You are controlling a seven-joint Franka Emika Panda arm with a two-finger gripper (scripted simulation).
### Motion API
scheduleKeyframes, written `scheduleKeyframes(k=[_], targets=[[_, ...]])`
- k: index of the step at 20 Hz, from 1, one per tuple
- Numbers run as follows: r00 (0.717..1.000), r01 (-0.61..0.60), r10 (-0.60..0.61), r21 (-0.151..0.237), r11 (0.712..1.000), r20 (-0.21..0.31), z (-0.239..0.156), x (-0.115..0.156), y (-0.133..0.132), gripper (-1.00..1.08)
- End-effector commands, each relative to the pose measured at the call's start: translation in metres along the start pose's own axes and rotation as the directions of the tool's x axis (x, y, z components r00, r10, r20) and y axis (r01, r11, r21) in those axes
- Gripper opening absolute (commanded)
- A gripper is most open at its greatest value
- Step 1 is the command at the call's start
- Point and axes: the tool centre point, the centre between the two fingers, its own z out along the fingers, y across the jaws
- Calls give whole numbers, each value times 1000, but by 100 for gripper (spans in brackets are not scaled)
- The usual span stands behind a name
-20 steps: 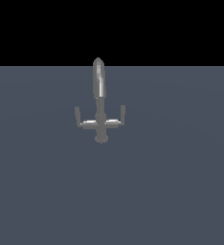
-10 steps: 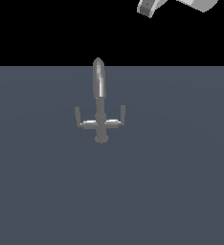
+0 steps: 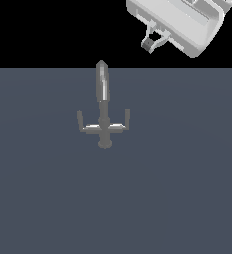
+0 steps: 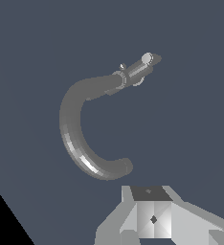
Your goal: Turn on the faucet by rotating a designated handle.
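The gripper (image 3: pixel 148 43) is seen high above, well apart from the faucet (image 3: pixel 103 110); its handle (image 3: pixel 121 123) is untouched; whether the jaws are parted cannot be told.

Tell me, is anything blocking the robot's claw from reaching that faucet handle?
Nothing visible is. The gripper hangs apart from the faucet, toward the exterior view's upper right. Only open space and bare surface lie between it and the handle.

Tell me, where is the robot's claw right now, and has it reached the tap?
Gripper up high toward the exterior view's right, holding nothing, jaw state unclear. Faucet untouched, handle free. Nothing between them.
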Motion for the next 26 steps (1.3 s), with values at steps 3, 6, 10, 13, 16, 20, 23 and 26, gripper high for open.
scheduleKeyframes(k=[3, 6, 10, 13, 16, 20, 23, 26], targets=[[999, -31, 28, 88, 996, 40, 12, 27, 7, -100], [997, -55, 45, 145, 988, 68, 21, 45, 11, -100], [992, -88, 65, 221, 971, 109, 35, 68, 16, -100], [987, -115, 78, 277, 954, 141, 46, 85, 20, -100], [981, -144, 89, 332, 932, 175, 58, 102, 23, -100], [970, -186, 101, 403, 896, 221, 75, 125, 27, -100], [960, -218, 108, 453, 865, 257, 89, 141, 29, -100], [950, -251, 112, 499, 830, 292, 104, 157, 31, -100]])
